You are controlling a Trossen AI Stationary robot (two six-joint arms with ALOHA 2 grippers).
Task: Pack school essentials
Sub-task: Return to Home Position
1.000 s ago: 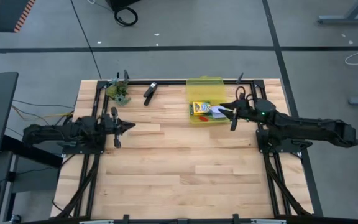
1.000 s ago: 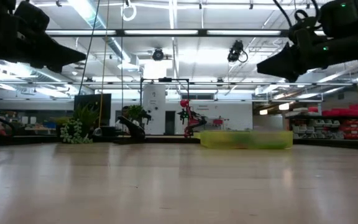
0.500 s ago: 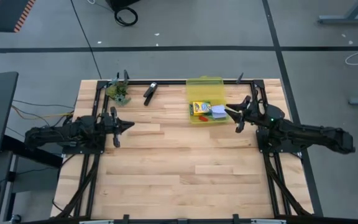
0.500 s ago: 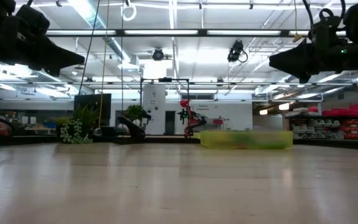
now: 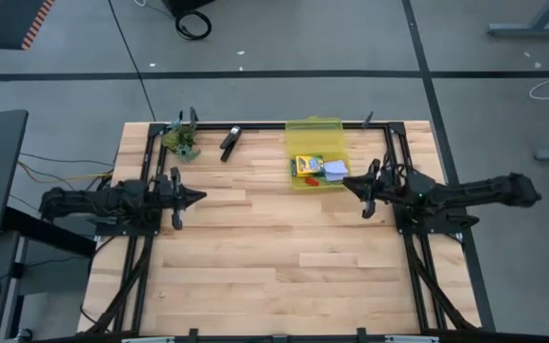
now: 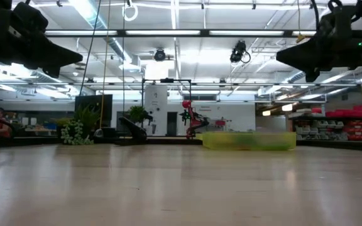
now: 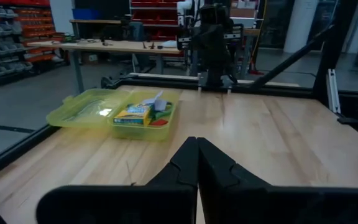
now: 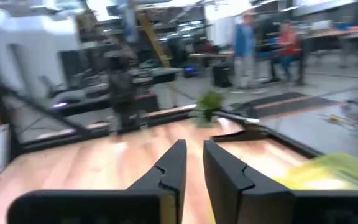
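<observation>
The right gripper (image 5: 348, 181) hangs above the table, fingers a narrow gap apart and empty. Just beside its tips lies the yellow supply box (image 5: 315, 133) (lid open), holding the crayon box (image 5: 308, 165) and light-blue pad (image 5: 335, 170). The left gripper (image 5: 198, 196), fingers pressed together, waits well apart from it.

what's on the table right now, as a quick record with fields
surface: light wooden table
container: translucent yellow plastic supply box, lid open, near the far edge
contents seen: yellow-green crayon box, light-blue square pad; the rest is too small to tell
outside the box: black elongated stapler and small greenish clump, at the far edge, left of the box
left gripper: shut, empty, raised over the left side
right gripper: fingers a narrow gap apart, empty, raised by the box's near right corner
</observation>
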